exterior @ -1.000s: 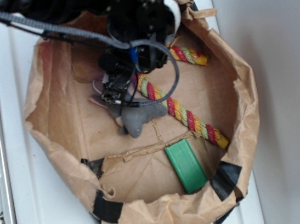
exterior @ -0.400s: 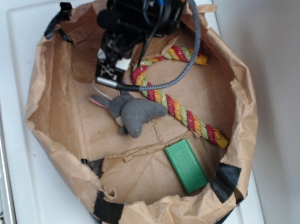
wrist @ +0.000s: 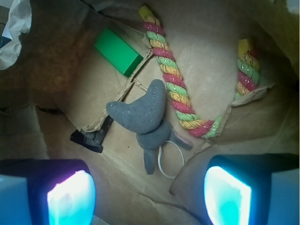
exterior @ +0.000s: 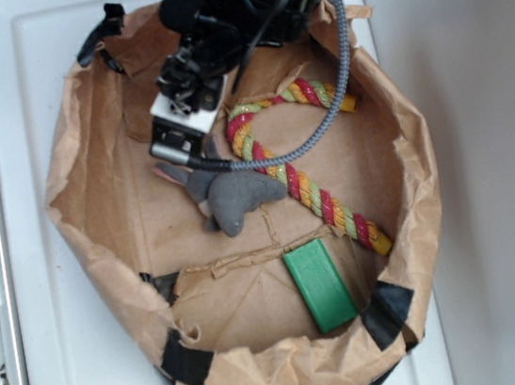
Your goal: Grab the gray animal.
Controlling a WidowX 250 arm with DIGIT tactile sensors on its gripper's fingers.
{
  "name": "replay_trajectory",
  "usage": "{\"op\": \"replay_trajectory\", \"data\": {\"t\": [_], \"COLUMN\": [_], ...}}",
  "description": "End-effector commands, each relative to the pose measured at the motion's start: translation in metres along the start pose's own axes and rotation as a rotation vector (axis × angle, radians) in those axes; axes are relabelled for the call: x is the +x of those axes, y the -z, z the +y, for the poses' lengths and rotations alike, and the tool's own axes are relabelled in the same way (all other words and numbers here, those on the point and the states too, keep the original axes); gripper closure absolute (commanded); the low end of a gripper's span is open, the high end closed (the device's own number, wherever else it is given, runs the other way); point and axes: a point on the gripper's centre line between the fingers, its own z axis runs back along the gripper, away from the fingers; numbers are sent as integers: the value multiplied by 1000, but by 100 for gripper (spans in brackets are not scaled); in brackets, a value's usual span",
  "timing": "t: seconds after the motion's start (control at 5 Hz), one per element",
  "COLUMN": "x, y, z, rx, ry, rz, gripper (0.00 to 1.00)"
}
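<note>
The gray animal [exterior: 232, 199] is a small gray plush mouse with pink-lined ears and a white string loop. It lies on the floor of the brown paper bag [exterior: 101, 232], near the middle. In the wrist view the mouse [wrist: 143, 115] lies ahead of the jaws, its ears and loop pointing toward them. My gripper [exterior: 174, 132] hangs above the bag floor just beyond the mouse's ears. It is open and empty, with nothing between the two lit pads [wrist: 70, 199].
A red, yellow and green striped rope cane [exterior: 306, 186] curves right beside the mouse. A green block [exterior: 319, 286] lies near the bag's front wall. Black tape [exterior: 390, 308] patches the bag's rim. The bag sits on a white tray [exterior: 38, 326].
The arm has risen straight up. The mouse lies uncovered where it was.
</note>
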Motion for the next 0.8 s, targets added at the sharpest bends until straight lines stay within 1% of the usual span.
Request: {"op": "replay_trajectory", "data": {"t": [0.0, 0.2, 0.4, 0.6], "x": [-2, -9, -9, -3], "y": [-19, 2, 29, 48], "z": [1, -15, -27, -28], "rx": [44, 14, 51, 123], "ry": [6, 94, 148, 151], "rz": [-42, -50, -120, -176], "gripper": [0, 0, 0, 0]}}
